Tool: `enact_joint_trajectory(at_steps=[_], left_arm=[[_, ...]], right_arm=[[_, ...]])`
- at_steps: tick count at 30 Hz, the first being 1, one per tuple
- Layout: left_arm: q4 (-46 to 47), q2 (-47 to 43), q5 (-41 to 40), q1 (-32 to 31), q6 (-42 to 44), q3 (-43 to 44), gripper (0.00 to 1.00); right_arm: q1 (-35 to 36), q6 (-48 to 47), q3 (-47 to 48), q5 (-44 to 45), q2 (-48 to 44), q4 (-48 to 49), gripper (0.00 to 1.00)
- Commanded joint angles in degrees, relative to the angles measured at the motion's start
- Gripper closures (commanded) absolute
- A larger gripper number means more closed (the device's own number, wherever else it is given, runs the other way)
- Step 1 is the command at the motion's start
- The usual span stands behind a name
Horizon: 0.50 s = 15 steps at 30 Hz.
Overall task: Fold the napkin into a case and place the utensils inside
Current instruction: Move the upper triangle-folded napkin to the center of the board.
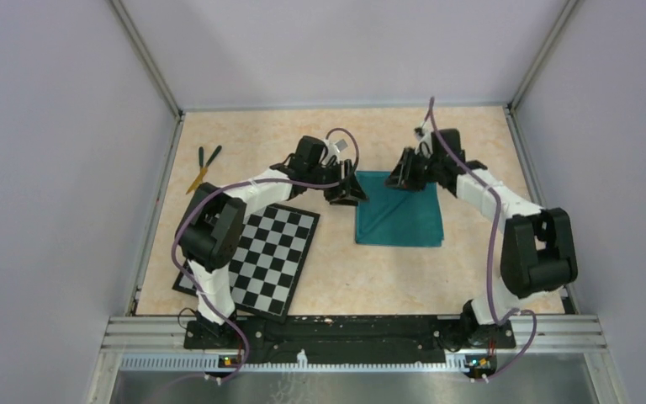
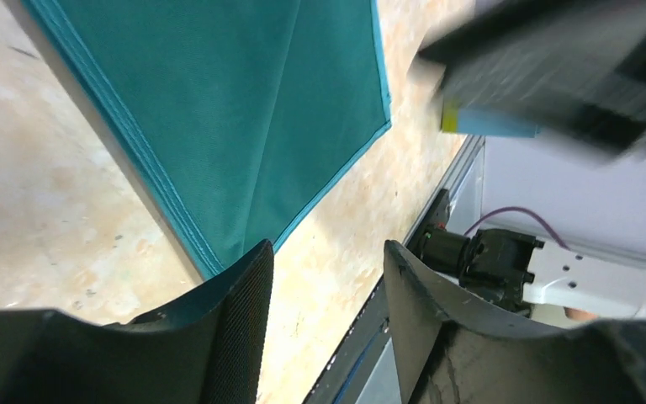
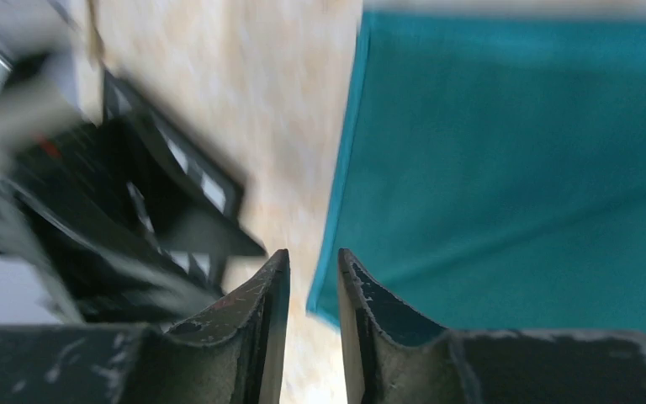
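The teal-green napkin [image 1: 399, 215] lies flat on the table as a layered, roughly square shape with a diagonal crease. My left gripper [image 1: 349, 194] hovers at its far left corner, open, with bare table between its fingers [image 2: 328, 261]; the napkin [image 2: 244, 109] lies just beyond its left finger. My right gripper [image 1: 400, 179] is over the napkin's far edge. Its jaws [image 3: 313, 263] stand a narrow gap apart with the napkin's [image 3: 513, 168] corner and some table showing between them. The utensils [image 1: 204, 165], two dark green sticks and a yellowish one, lie at the far left.
A black-and-white checkerboard mat [image 1: 261, 252] lies left of the napkin under the left arm. Grey walls and metal rails enclose the table. The right arm's gripper [image 2: 555, 67] shows blurred in the left wrist view, close to the left one.
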Motion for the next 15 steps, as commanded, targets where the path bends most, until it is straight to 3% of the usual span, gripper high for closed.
enact_joint_trajectory(at_steps=[1,4,10,15], left_arm=[[-1.5,-4.7,-1.1,2.7,1.6,1.7,0.41],[-1.4,-5.7,-1.5,3.1,1.7,1.2,0.35],[0.3,-8.8,-1.6,3.1,0.5,-1.6,0.32],[0.2,-11.4,-0.9,3.4,0.8,-3.4,0.32]], right_arm=[[3.3,-2.3,-11.0,7.4,-5.7,-6.0,0.77],[3.4,-4.5,-15.1,8.9,-6.9,-7.5,0.84],[2.8,-3.5,-22.4,18.5,-7.8,-10.3,0.87],[-3.5,-1.3,-25.5,22.1,-5.9,-11.0,0.87]])
